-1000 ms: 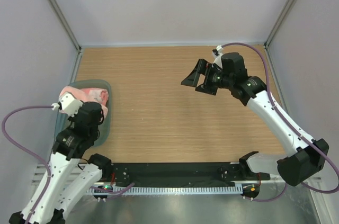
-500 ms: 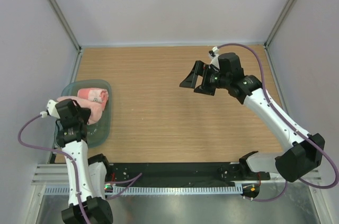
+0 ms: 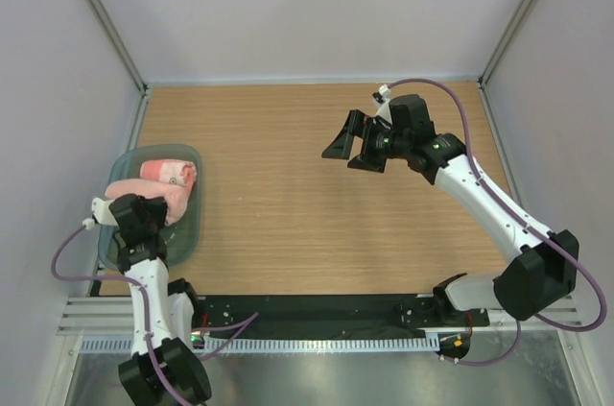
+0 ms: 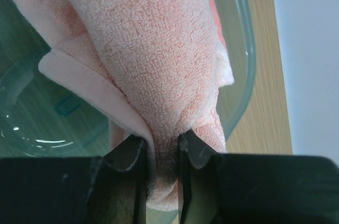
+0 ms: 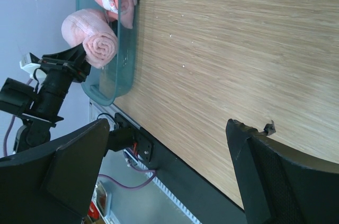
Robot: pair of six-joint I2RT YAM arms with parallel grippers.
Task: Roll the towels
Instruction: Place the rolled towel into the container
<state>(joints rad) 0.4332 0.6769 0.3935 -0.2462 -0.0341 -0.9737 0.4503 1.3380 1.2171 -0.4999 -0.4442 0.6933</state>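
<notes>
Nearest you, your left gripper [image 4: 161,147] has its jaws narrow, pinching one end of a rolled towel [image 4: 153,49] over the tray [image 4: 241,49] at the table's [image 3: 288,195] left edge. A second towel [image 3: 171,172] lies in the tray's far end. Farther off, your right gripper [image 3: 353,147] hovers above the table with its jaws wide and nothing between them.

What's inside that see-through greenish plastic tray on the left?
A rolled salmon-pink terry towel lying free, and a second pink towel pinched by the left gripper. Whatever lies beneath them is covered.
</notes>
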